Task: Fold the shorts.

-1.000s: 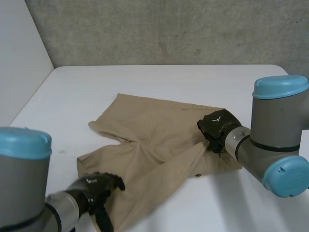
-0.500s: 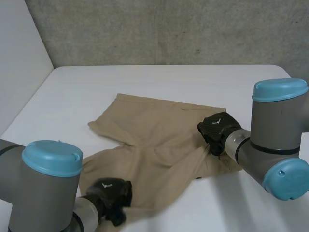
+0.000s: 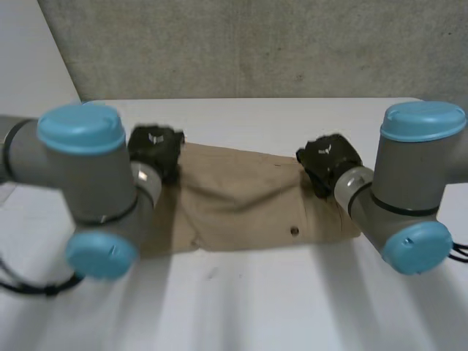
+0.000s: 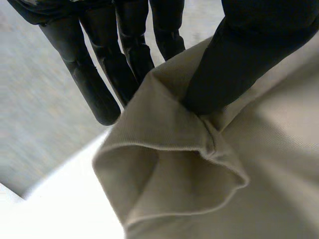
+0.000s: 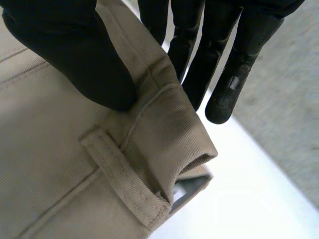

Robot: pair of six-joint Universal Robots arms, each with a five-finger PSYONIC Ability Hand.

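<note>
Lying folded into long tan band across table (image 3: 256, 307): shorts (image 3: 241, 205).

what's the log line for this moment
phase: fold | shorts: folded over on table | left hand: pinching leg hem | right hand: pinching waistband

Shorts (image 3: 241, 205) lie on table (image 3: 256, 307) between left hand (image 3: 155, 146) and right hand (image 3: 325, 157).

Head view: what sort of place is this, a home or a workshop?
Probably a robotics lab or test room, not a home: a white table, a concrete wall behind it, and a robot's left hand and right hand pinching tan shorts.
</note>
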